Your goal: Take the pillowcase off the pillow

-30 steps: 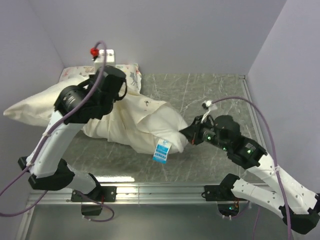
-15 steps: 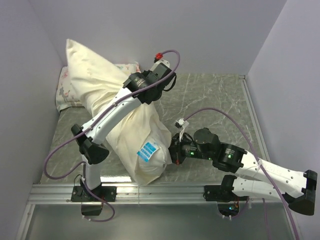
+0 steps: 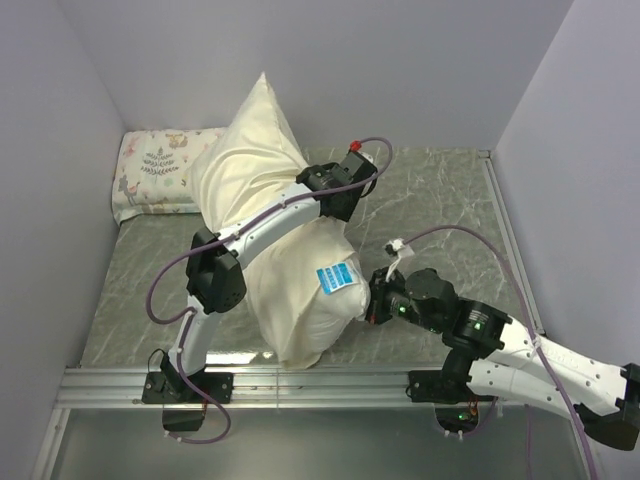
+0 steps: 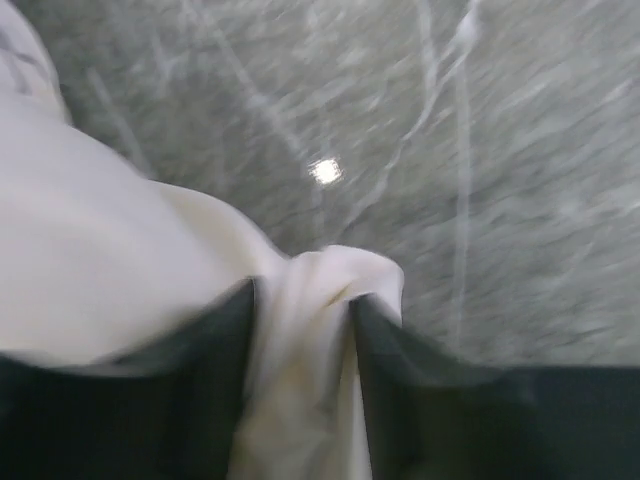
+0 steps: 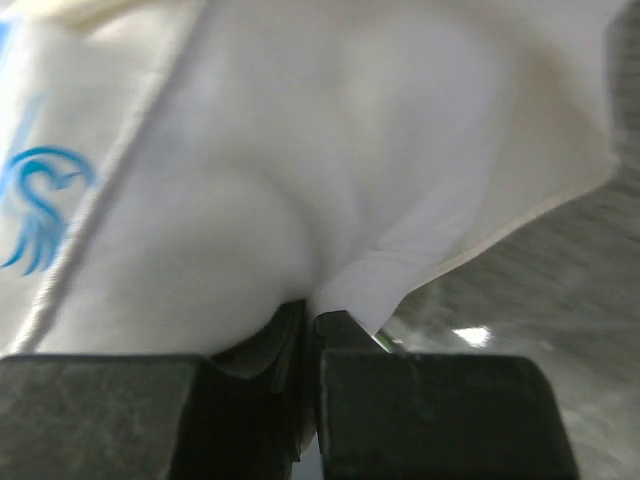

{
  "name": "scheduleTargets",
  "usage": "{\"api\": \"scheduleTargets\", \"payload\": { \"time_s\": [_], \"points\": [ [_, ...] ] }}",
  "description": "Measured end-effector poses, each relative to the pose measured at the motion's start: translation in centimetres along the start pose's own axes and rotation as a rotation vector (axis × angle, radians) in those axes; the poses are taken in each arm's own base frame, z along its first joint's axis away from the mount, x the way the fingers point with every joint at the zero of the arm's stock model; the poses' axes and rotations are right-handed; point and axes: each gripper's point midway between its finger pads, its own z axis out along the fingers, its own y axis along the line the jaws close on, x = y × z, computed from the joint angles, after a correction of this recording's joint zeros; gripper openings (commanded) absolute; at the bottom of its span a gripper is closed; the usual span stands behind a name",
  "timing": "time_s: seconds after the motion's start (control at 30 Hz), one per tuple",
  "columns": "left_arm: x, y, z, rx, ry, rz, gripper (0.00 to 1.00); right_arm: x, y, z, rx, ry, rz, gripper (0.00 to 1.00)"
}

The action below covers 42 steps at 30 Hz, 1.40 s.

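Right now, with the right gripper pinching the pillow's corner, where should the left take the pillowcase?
Take the pillowcase at its peaked end by the back wall, coming from above. That end sticks up clear, opposite the pillow corner the right gripper pinches, so pulling there should slide it off.

Pillow on the worktop between two hands

The pillow (image 3: 300, 300) lies on the worktop (image 3: 430, 190), just left of the right hand (image 5: 312, 322) at its corner. The pillowcase (image 3: 250, 150) rises behind and left of the left hand (image 4: 302, 300), with a fold between its fingers (image 4: 180, 380). A printed pillow (image 3: 160, 175) lies farther left.
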Motion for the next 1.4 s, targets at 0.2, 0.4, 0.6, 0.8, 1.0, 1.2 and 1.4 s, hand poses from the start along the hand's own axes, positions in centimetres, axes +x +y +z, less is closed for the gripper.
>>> {"api": "scheduleTargets", "payload": {
  "time_s": [0.2,0.4,0.6,0.8,1.0,1.2,1.4],
  "points": [
    [-3.0,-1.3,-0.4,0.079,-0.092,-0.064,0.70,-0.9,-6.9,-0.4,0.266,-0.110,0.125,0.34],
    [-4.4,-1.7,-0.9,0.117,-0.136,-0.087,0.72,-0.8,-12.0,-0.4,0.442,-0.174,0.220,0.72],
    [-4.8,-1.4,-0.6,0.115,-0.152,-0.105,0.80,-2.5,-14.6,-2.3,0.579,-0.252,0.231,0.88],
    [-6.0,-0.7,-0.8,0.120,-0.190,-0.145,0.83,-6.4,-14.0,-6.0,0.607,-0.406,0.251,0.91],
    [-9.4,0.2,-4.5,0.169,-0.308,-0.191,0.85,-10.0,-11.1,-8.3,0.532,-0.502,0.242,0.89],
    [-13.7,2.7,-12.6,0.226,-0.504,-0.255,0.86,-9.8,-10.4,-8.6,0.497,-0.484,0.208,0.87],
    [-11.3,4.8,-19.9,0.277,-0.601,-0.284,0.86,-7.0,-10.2,-6.7,0.413,-0.394,0.197,0.85]
  ]
}}
